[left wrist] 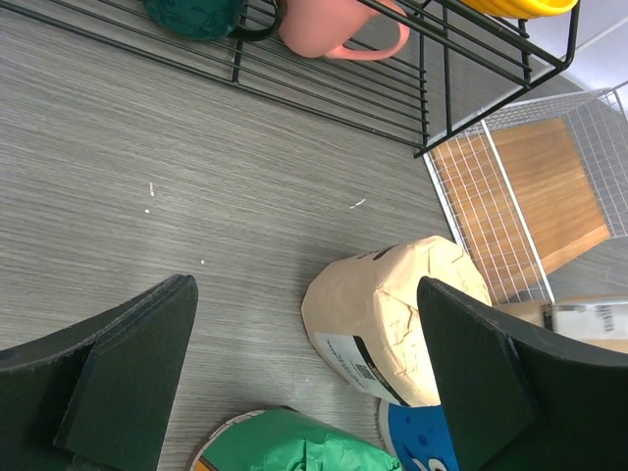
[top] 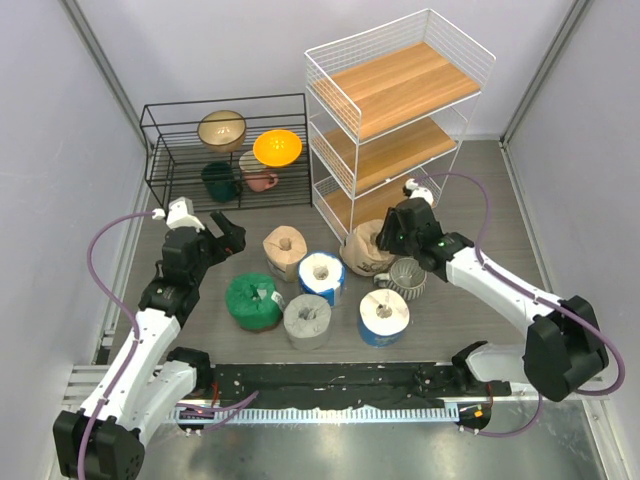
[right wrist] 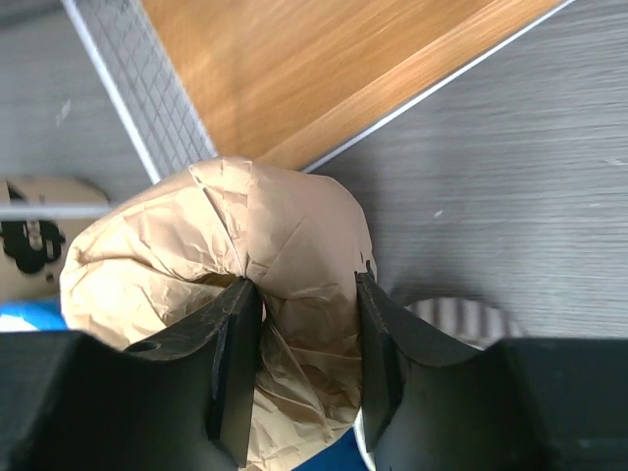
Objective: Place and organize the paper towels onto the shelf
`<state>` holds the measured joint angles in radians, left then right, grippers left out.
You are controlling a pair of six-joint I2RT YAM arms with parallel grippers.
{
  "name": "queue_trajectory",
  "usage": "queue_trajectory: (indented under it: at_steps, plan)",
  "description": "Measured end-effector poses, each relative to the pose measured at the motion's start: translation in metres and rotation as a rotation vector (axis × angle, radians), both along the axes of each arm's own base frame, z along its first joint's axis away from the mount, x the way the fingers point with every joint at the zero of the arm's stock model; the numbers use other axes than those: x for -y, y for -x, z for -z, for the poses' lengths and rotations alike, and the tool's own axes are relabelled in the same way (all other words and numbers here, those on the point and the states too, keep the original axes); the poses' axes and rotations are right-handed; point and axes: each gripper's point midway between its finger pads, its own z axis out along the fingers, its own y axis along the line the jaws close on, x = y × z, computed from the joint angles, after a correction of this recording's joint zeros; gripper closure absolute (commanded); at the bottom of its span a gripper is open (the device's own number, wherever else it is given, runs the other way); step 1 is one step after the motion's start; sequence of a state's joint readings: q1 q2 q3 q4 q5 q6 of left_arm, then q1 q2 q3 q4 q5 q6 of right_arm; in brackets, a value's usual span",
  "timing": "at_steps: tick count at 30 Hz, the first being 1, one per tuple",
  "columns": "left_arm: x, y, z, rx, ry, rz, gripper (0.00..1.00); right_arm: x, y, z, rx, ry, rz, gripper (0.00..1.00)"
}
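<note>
The paper towels stand on the grey table in front of the shelf (top: 400,90), a white wire rack with three wooden boards. My right gripper (top: 392,232) is shut on a tan roll (top: 362,248) at the shelf's foot. In the right wrist view its jaws (right wrist: 306,283) pinch this roll's (right wrist: 285,235) crumpled wall, one finger in the core hollow. Another tan roll (top: 284,250), two blue-wrapped white rolls (top: 322,275) (top: 384,316), a grey roll (top: 307,320) and a green roll (top: 253,300) stand nearby. My left gripper (top: 228,235) hangs open, left of the second tan roll (left wrist: 388,314).
A ribbed grey mug (top: 406,277) sits right beside the held roll and under my right arm. The low black wire rack (top: 225,150) with bowls and mugs stands at the back left. The shelf's lowest board (right wrist: 324,59) is just beyond the held roll.
</note>
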<state>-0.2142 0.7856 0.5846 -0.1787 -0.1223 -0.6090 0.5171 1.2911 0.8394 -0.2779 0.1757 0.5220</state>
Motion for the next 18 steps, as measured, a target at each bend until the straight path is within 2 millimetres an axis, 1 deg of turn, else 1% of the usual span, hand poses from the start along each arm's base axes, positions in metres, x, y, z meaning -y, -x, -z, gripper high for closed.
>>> queue_trajectory:
  at_steps: [3,6,9,12,15,18]
  plan:
    - [0.0,0.0,0.0,-0.002,-0.001,-0.001,0.0,0.015,-0.008,-0.009,0.021,-0.032,0.086,0.62]
    - [0.0,0.001,0.001,-0.006,-0.002,-0.001,0.0,0.037,-0.018,-0.014,0.033,-0.081,0.209,0.63]
    - [-0.001,0.002,0.002,-0.009,-0.002,-0.001,0.0,0.063,-0.026,-0.012,0.042,-0.12,0.336,0.63]
    - [-0.001,0.002,0.001,-0.007,-0.002,-0.001,0.0,0.083,-0.032,-0.007,0.055,-0.147,0.44,0.63]
    - [-0.001,0.003,0.001,-0.005,-0.001,-0.002,0.0,0.088,-0.035,-0.006,0.066,-0.162,0.477,0.63]
    - [-0.001,0.003,0.001,-0.006,-0.001,-0.001,0.0,0.09,-0.04,-0.011,0.094,-0.176,0.496,0.63]
